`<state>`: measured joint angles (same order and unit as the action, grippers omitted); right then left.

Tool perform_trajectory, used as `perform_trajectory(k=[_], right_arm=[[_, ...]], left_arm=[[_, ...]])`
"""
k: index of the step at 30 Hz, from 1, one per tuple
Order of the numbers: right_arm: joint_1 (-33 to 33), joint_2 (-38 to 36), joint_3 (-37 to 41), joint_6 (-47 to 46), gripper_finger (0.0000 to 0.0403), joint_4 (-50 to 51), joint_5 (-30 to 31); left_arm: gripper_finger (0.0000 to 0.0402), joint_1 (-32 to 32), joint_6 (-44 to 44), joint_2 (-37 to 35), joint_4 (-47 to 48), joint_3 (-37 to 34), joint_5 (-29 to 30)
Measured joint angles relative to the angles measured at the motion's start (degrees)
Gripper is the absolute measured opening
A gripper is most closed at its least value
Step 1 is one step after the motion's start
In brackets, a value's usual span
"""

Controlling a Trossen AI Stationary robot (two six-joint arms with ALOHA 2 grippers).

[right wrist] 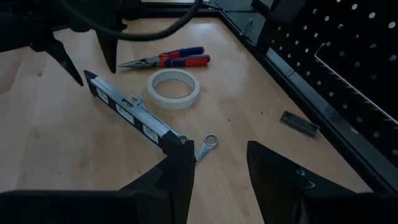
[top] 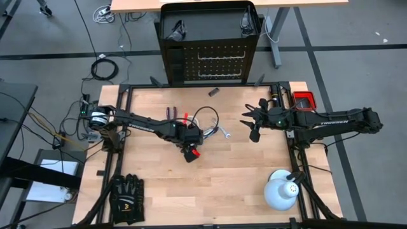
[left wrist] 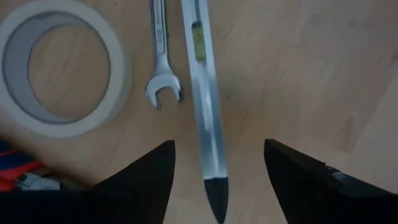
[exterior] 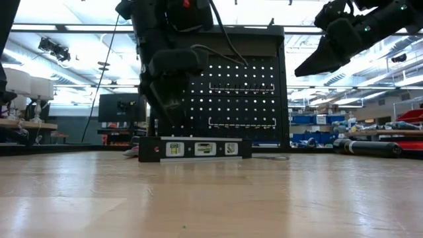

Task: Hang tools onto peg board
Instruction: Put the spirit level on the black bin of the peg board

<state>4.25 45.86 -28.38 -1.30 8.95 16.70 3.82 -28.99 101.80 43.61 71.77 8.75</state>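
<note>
Left wrist view, open left claw point(left wrist: 214, 180) straddling level bar point(left wrist: 204, 99)

A slim dark level bar point(right wrist: 130, 113) with a silvery top edge and small vial windows stands on its long narrow edge on the wooden table near the middle of the right wrist frame, running diagonally. A silver open-ended wrench point(right wrist: 202, 147) lies beside its near end; whether they touch is unclear. A flat white tape roll point(right wrist: 173, 88) rests just beyond the bar, and red-and-blue-handled long-nose pliers point(right wrist: 166, 60) lie closed beyond it, toward the upper centre. The upright black perforated peg board point(top: 213, 63), carrying pale wire hooks and a black tray-like top, stands at upper centre of the high view.
</note>
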Motion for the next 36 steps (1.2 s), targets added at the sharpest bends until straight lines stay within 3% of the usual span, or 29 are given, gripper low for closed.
perform_trajectory(k=[15, 21, 30, 36], right_arm=[[0.00, 0.00, 0.00, 0.00, 0.0156, 0.23, -0.13], [0.00, -0.02, 0.00, 0.00, 0.0156, 0.00, -0.13], [0.00, 0.00, 0.00, 0.00, 0.0156, 0.15, -0.13], [0.00, 0.00, 0.00, 0.00, 0.0156, 0.11, -0.13]], left_arm=[[0.0233, 1.48, 1.71, 4.02, 1.78, 0.02, 1.06], [0.0170, 2.12, 3.17, 4.02, 2.02, 0.02, 3.46], [0.0046, 2.29, 5.64, 3.95, 2.74, 0.07, 1.37], [0.0037, 2.29, 6.49, 3.91, 3.05, 0.26, 1.05]])
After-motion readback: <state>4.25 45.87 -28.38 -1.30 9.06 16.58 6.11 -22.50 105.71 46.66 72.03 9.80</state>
